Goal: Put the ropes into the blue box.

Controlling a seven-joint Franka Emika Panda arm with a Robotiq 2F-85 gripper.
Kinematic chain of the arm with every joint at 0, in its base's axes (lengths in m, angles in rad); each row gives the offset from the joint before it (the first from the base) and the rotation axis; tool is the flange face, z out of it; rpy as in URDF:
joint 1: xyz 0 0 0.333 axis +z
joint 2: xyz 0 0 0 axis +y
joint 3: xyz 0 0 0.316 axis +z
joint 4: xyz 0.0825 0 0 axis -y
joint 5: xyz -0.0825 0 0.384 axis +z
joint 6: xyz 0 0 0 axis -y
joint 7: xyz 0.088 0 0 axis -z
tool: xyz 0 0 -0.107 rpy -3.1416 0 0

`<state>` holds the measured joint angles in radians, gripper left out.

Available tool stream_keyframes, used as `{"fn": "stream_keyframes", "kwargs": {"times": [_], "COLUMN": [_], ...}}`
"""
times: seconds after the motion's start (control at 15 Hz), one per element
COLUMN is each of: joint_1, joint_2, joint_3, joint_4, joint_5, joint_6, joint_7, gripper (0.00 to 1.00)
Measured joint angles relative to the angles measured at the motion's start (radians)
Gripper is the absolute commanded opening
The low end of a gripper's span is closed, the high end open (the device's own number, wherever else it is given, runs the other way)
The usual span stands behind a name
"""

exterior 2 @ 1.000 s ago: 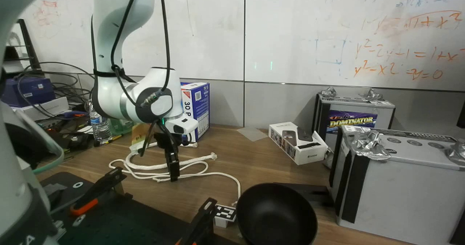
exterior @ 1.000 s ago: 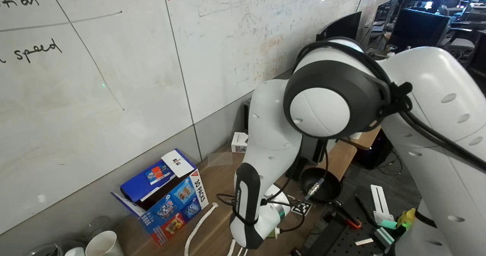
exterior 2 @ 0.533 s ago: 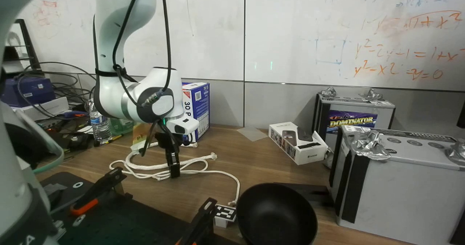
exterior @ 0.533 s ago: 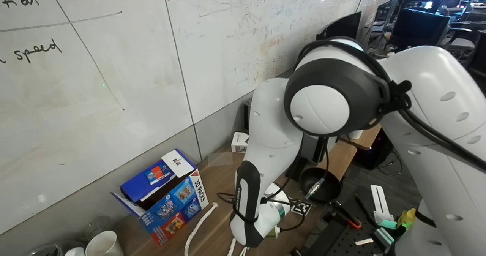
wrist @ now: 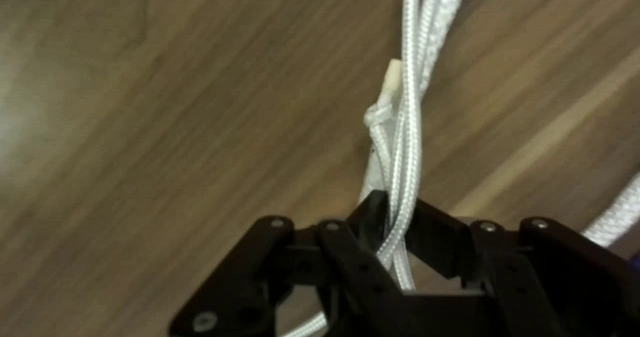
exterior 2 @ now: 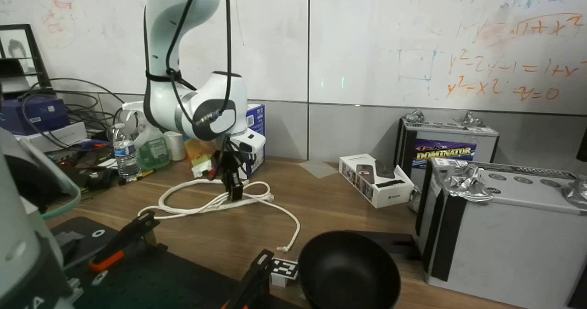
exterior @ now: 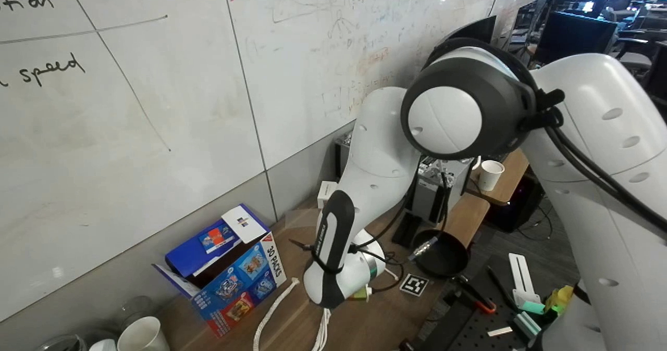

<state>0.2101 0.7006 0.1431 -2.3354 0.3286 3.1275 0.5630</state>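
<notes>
Two big grey boxes stand at 3 o'clock from the gripper in an exterior view, past a white box. A black pan sits at 4 o'clock, a black clamp at 8, a spray bottle at 10. The open blue box is at 1, and the robot's arm hides part of it. The gripper pinches a bunch of white ropes; the rest lie in loops on the brown wooden table. A scribbled whiteboard stands behind, at 12
</notes>
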Motion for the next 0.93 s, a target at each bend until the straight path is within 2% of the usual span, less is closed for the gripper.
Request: {"fn": "stream_keyframes", "kwargs": {"times": [0.27, 0.53, 0.73, 0.93], "joint_1": [-0.113, -0.196, -0.196, -0.136], "joint_2": [-0.04, -0.125, -0.269, -0.432], "joint_3": [0.114, 0.213, 0.234, 0.198], "joint_4": [0.06, 0.064, 0.054, 0.056], "joint_5": [0.0, 0.0, -0.001, -0.025], "joint_6": [-0.001, -0.014, -0.138, -0.299], "joint_7": [-0.133, -0.23, -0.271, -0.271], "gripper": [0.03, 0.03, 0.03, 0.03]}}
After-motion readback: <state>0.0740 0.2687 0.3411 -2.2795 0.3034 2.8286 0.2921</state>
